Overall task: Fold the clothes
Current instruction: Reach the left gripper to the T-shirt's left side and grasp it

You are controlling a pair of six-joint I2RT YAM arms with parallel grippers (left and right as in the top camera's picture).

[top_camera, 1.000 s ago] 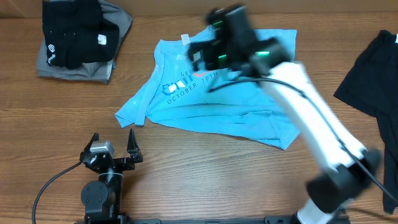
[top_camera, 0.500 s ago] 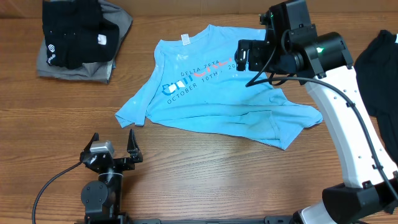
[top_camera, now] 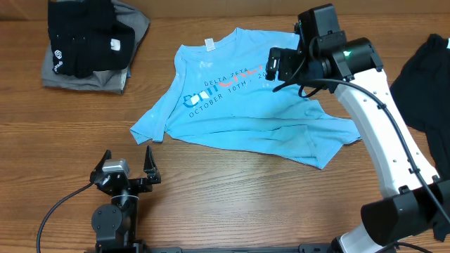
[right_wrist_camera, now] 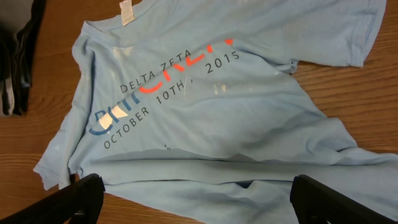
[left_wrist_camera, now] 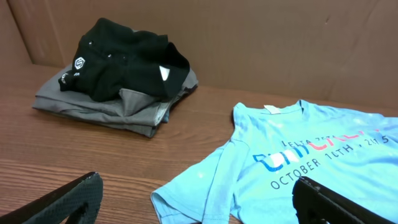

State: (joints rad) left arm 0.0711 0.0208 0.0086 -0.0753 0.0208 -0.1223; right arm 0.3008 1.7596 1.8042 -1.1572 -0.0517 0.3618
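Blue cloth marks the task's garment: the light blue T-shirt [top_camera: 239, 105] lies front up in the middle of the wooden table [top_camera: 211, 204]. Its collar and white tag point toward the far side, its lettering is in view, and its near hem is rumpled into folds at the right. The right gripper [top_camera: 275, 65] hangs over the shirt's far right part beside the print, its jaws spread wide with nothing between them. The left gripper [top_camera: 128, 154] sits low at the near left, off the shirt, fingers likewise spread and empty. A stack of black and grey garments [top_camera: 88, 46] rests at the far left corner, well apart from the shirt, and a black garment [top_camera: 425, 77] lies at the right edge.
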